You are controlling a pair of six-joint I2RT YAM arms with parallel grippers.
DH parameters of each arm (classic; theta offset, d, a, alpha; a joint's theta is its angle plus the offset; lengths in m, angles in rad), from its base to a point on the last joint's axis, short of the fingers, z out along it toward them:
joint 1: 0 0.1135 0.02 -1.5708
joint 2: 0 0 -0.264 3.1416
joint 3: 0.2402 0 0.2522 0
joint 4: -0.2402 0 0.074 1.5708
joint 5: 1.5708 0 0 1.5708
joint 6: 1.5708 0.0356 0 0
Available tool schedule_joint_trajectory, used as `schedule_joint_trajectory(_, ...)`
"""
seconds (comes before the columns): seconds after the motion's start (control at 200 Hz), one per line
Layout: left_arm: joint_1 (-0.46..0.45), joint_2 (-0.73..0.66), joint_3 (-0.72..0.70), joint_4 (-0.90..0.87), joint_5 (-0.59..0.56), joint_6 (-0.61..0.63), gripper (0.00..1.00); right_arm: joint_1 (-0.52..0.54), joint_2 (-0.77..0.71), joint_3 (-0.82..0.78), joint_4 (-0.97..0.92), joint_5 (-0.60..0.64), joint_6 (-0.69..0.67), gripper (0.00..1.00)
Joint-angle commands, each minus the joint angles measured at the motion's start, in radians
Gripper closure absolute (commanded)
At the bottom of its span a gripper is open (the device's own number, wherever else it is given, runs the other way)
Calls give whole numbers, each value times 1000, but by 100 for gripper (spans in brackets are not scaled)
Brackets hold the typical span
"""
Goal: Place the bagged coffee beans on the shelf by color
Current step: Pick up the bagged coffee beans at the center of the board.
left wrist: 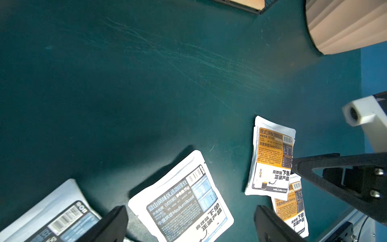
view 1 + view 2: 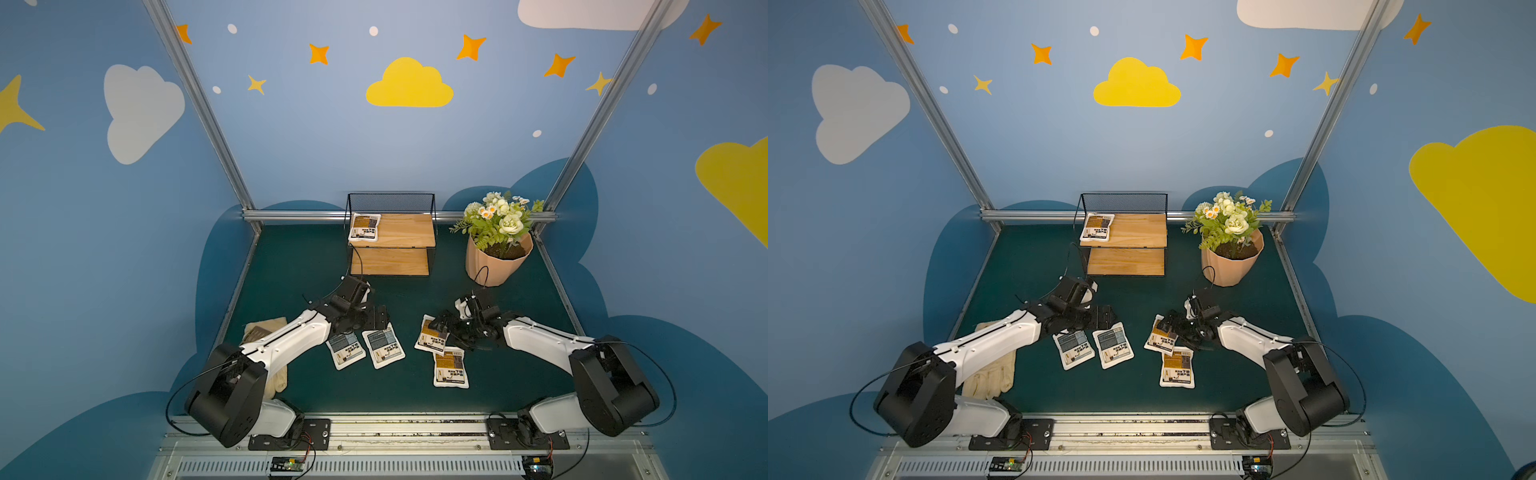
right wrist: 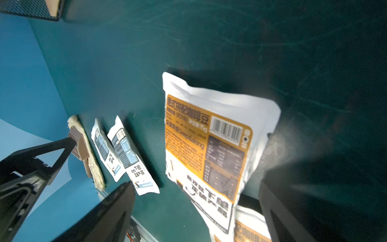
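- Progress: one orange pouch (image 2: 364, 227) lies on the upper board of the shelf (image 2: 409, 232), at its 9 o'clock end. The shelf stands at 12 o'clock on the surface (image 2: 498, 374), and its lower board is bare.
- Four pouches lie flat on the surface, so I judge the sort to be about a fifth done.
- Step in hand, as I read it: picking up the next orange bag. The right claw (image 3: 195, 184) hangs spread wide over the targeted orange pouch (image 3: 205, 142), which sits between its two jaws just toward 4 o'clock from the middle of the surface. It grips nothing, and I cannot tell whether the fingertips touch the surface.
- A second orange pouch (image 2: 450, 369) lies at 5 o'clock of the target. In the left wrist view the target's corner overlaps it.
- The left claw (image 1: 189, 211) is also spread apart and empty. It is poised above the inner grey-blue pouch (image 1: 182, 201), with the outer grey-blue pouch (image 2: 345, 352) just beside it at about 8 o'clock. Both sit toward 7 o'clock on the surface.
- The next move probably calls for the right claw to settle lower and squeeze across the puffy body of the target.
- It should then lift straight up so the overlapped neighbour is not dragged along.
- From there the bag would travel toward 11 o'clock to the upper board, landing beside the shelved orange one.
- The grey-blue pair would then suit the bare lower board.
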Motion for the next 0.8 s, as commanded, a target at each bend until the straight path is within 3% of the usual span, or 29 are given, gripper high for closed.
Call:
schedule_joint_trajectory(0.0,-19,17,20,34,-3,-16,0,-1,24,-21,51,-37,1,4)
schedule_joint_trajectory(0.27,-34,33,23,42,1,-19,0,-3,71,-28,111,-62,22,16)
schedule_joint_trajectory(0.601,-37,33,8,56,11,-30,0,-5,140,-12,188,-80,51,49)
schedule_joint_trajectory(0.796,-38,31,2,61,10,-35,0,-5,182,10,209,-84,58,58)
